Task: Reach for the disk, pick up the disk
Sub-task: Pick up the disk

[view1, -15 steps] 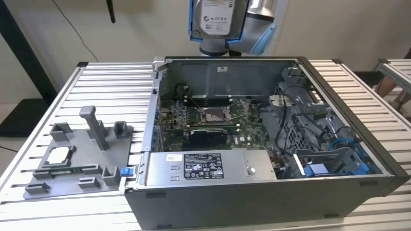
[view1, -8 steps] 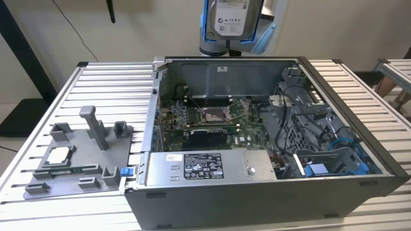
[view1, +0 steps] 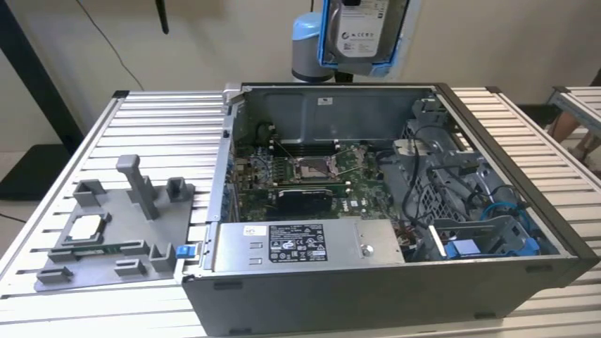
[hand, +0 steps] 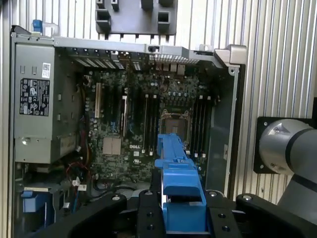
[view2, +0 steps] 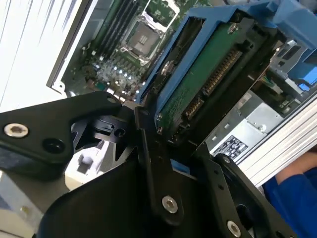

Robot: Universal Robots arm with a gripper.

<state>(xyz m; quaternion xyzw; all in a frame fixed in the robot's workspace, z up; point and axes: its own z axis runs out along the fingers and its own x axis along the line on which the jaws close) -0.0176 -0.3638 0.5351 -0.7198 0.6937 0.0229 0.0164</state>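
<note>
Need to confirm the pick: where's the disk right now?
The disk is held up in the gripper above the open computer case's back wall, at the top of the exterior view.

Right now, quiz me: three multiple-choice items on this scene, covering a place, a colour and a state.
1. Where is the disk?
A. Lifted above the computer case
B. On the grey fixture
C. Flat on the motherboard

2. What colour are the rails along the disk's sides?
A. Red
B. Blue
C. Yellow

3. What is the tool doing?
A. Open, holding nothing
B. Shut on the disk
C. Shut on a cable

Key: 1 A, the exterior view shows it held upright over the case's back wall. 2 B, the rails show blue in both wrist views. 3 B, black fingers clamp either side of the rail.
</note>
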